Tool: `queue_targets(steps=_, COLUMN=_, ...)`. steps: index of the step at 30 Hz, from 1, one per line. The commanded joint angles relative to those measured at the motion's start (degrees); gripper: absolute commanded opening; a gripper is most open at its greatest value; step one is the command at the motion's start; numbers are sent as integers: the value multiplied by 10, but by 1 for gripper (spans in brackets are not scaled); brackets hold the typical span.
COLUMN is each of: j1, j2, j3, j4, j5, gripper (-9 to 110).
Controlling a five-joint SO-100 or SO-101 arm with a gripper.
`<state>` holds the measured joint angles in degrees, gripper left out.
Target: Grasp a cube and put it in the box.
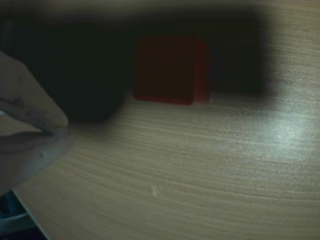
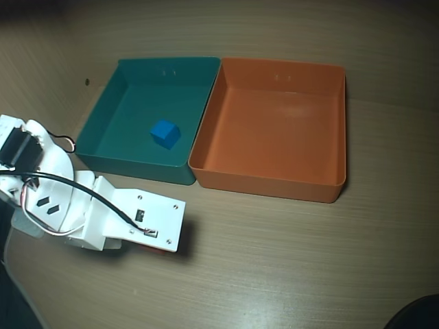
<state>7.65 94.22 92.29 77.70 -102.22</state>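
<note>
1. Overhead view: looks straight down on the wooden table (image 2: 288,260), trays at top, arm lower left.
2. Wrist view: low, close to the red cube (image 1: 172,70), facing along the tabletop.
3. Shared: tabletop beside the arm.

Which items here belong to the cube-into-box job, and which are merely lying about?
Job:
- small matte red cube
- large shallow orange plastic tray
- gripper

Lying about:
- equal-sized teal plastic tray
- small blue cube inside it
</note>
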Motion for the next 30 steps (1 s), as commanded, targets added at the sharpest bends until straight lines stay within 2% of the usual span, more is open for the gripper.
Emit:
queue_targets(steps=1, j1=-7, j2=4, j3=-35, j4=-6, j5=-3, gripper=-6)
queue_targets(steps=9, j1=-8, j2=2, j3=-26, j4=-62, j5=-2, gripper=-6)
queue_targets(steps=30, j1=-9, j2=-60, j3=-34, j4=-75, j5=8, gripper=-5)
